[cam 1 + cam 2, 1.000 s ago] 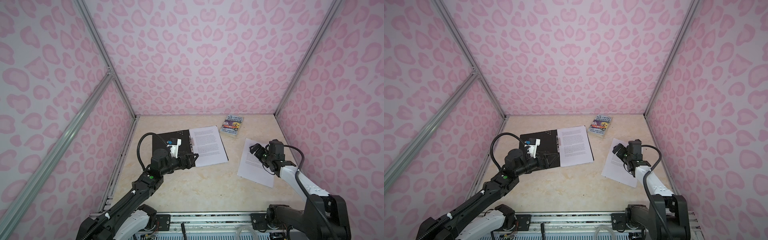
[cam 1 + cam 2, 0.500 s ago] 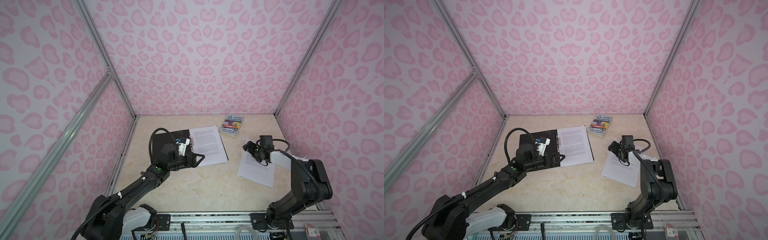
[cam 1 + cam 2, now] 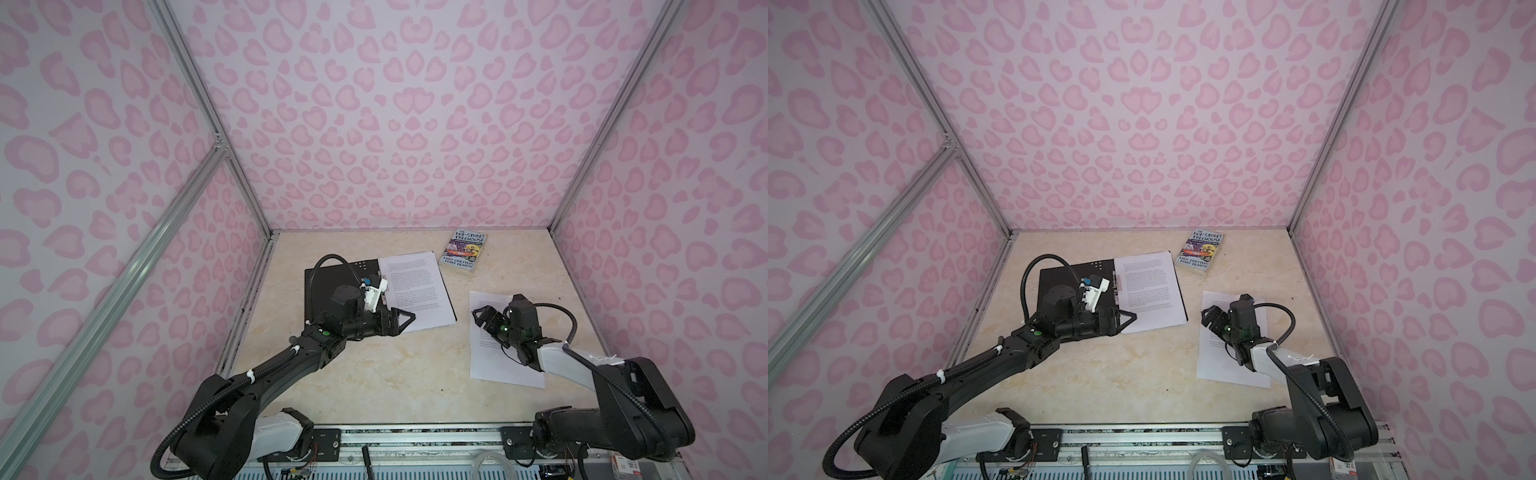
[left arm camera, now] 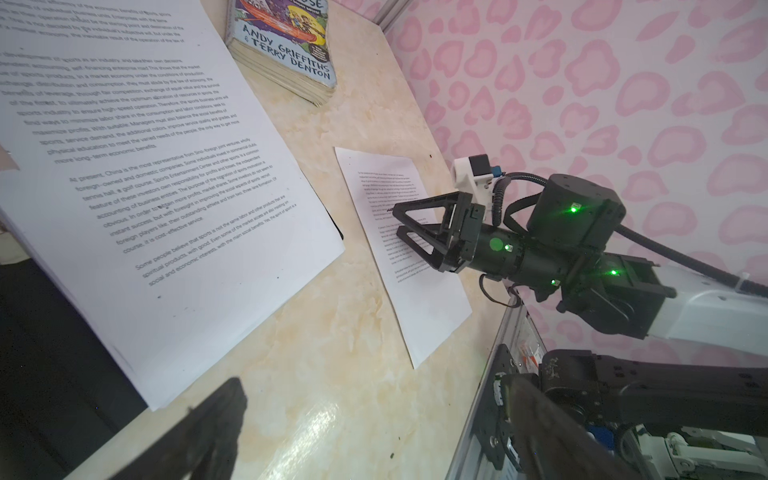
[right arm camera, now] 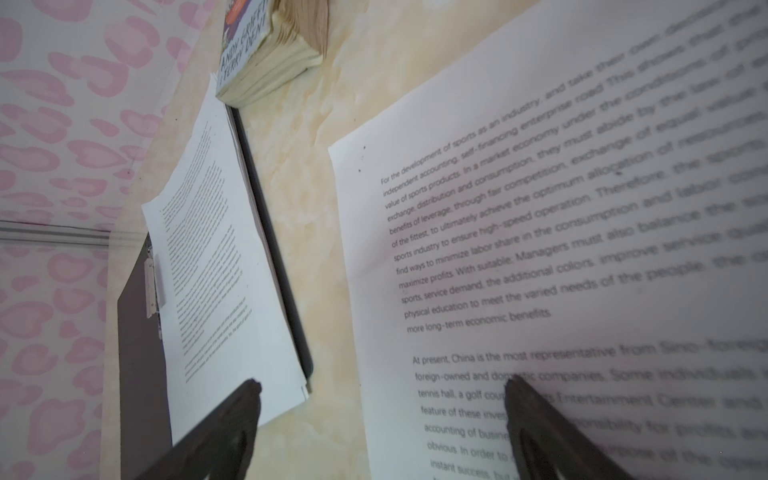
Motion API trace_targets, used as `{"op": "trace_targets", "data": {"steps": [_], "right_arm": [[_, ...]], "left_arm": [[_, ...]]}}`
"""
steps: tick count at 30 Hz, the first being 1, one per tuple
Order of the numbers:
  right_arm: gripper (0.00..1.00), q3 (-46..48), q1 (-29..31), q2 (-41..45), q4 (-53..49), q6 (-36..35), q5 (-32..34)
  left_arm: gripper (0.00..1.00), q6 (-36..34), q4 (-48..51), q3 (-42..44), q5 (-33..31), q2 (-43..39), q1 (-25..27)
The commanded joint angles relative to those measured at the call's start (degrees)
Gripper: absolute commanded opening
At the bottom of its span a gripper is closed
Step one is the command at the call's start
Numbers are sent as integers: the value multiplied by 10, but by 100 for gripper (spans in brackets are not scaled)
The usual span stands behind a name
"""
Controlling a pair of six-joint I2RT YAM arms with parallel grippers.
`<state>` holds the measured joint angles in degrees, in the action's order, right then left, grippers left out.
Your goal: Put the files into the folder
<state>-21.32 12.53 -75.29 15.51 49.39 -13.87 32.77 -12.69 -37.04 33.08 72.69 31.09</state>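
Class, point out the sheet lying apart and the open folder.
Loose white printed paper sheet (image 3: 492, 368): in a top view, bare lower margin.
Open black-lined folder (image 3: 332, 272): in a top view, left flap.

Soft, even white light fills both top views and leaves only faint shadows on the counter (image 3: 374, 386). The frame posts (image 3: 208, 112) splay toward the picture edges. In the left wrist view a glossy glare patch lies near the counter's front edge. In the right wrist view the sheet (image 5: 582, 249) has text that smears close to the lens, and the right gripper (image 5: 382, 390) is a dark blur.
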Motion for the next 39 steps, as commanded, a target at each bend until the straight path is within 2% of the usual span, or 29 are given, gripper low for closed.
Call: {"op": "trace_targets", "data": {"steps": [1, 5, 7, 9, 12, 17, 23, 30, 39], "right_arm": [[93, 21, 25, 55, -88, 47, 20], [94, 5, 30, 117, -107, 7, 8], [96, -36, -1, 128, -191, -44, 41], [96, -49, -60, 134, -222, -80, 48], [96, -33, -152, 137, -212, -81, 24], [96, -20, -225, 125, -218, -75, 27], [96, -22, -232, 90, -235, -75, 10], [96, -11, -232, 79, -217, -59, -42], [95, 10, -231, 140, -220, -62, -28]], "left_arm": [[100, -16, 3, -18, 17, 17, 20], [100, -9, 14, -46, 13, 46, 60], [99, 2, 35, -64, 4, 62, 84], [99, 29, 22, -69, -10, 79, 116], [99, 60, 24, -98, -44, 120, 168], [99, 118, 4, -157, -71, 216, 230], [100, 162, 1, -240, -76, 332, 262], [98, 193, 1, -290, -91, 411, 266], [98, 242, -56, -274, -128, 456, 272]]}}
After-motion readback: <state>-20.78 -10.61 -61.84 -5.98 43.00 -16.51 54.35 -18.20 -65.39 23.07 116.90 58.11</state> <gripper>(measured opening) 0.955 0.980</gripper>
